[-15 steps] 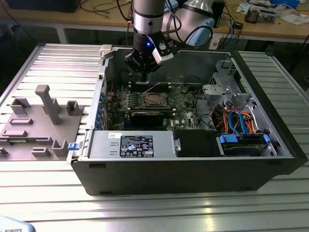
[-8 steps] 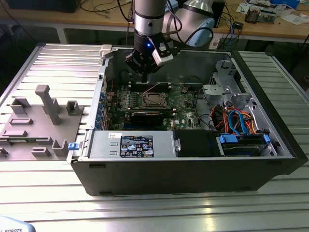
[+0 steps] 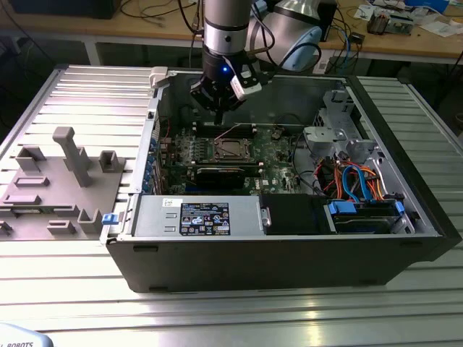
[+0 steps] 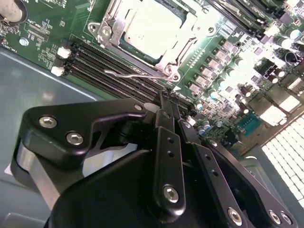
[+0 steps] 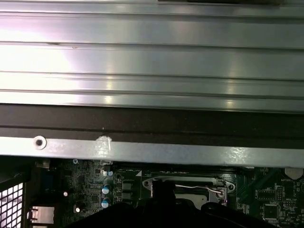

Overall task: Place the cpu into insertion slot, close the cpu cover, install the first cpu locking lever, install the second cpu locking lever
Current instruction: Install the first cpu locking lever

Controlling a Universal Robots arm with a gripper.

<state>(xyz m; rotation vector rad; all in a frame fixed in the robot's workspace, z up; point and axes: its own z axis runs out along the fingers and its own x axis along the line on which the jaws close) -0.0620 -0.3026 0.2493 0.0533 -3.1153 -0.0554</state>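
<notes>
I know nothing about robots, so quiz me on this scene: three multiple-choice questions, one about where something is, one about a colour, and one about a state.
1. Where is the silver chip?
A. In the socket on the board
B. On the metal table
C. Held in the robot's claw

2. What colour is the circuit board?
A. Red
B. White
C. Green

3. How is the computer case set up?
A. Closed on all sides
B. Lying flat with its side open
C. Standing upright, wrapped in plastic

Answers:
1 A: the second wrist view shows the chip inside the socket's shiny metal frame.
2 C: the board is green around the socket.
3 B: the exterior view looks down onto the parts inside the case.
</notes>
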